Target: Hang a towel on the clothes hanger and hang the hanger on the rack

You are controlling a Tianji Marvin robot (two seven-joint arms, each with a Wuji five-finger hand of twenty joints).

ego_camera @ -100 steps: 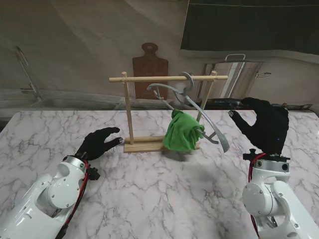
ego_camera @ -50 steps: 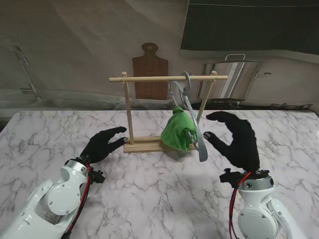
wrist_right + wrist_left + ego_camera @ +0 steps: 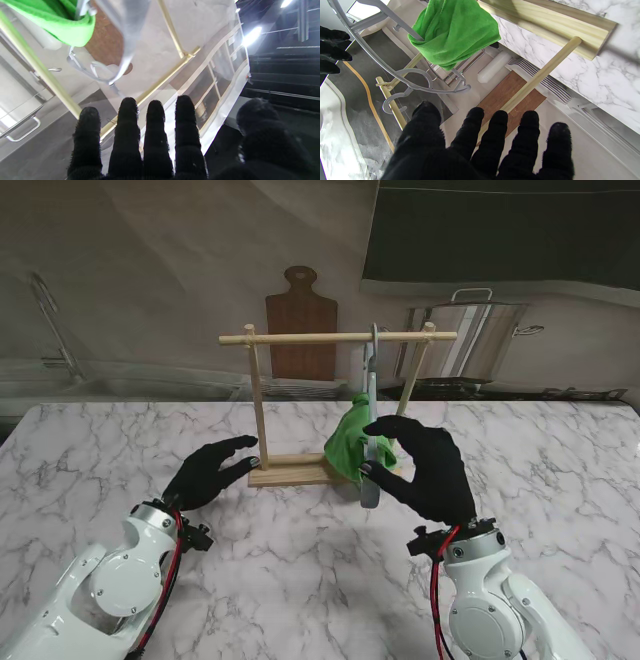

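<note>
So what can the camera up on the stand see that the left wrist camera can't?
Only the stand view shows the whole scene: both arms, the left robot hand beside the rack's base and a steel pot behind. Only the left wrist view shows the hanger's hook around the rail, close up. Both show the green towel on the grey hanger, the wooden rack and the right robot hand.
</note>
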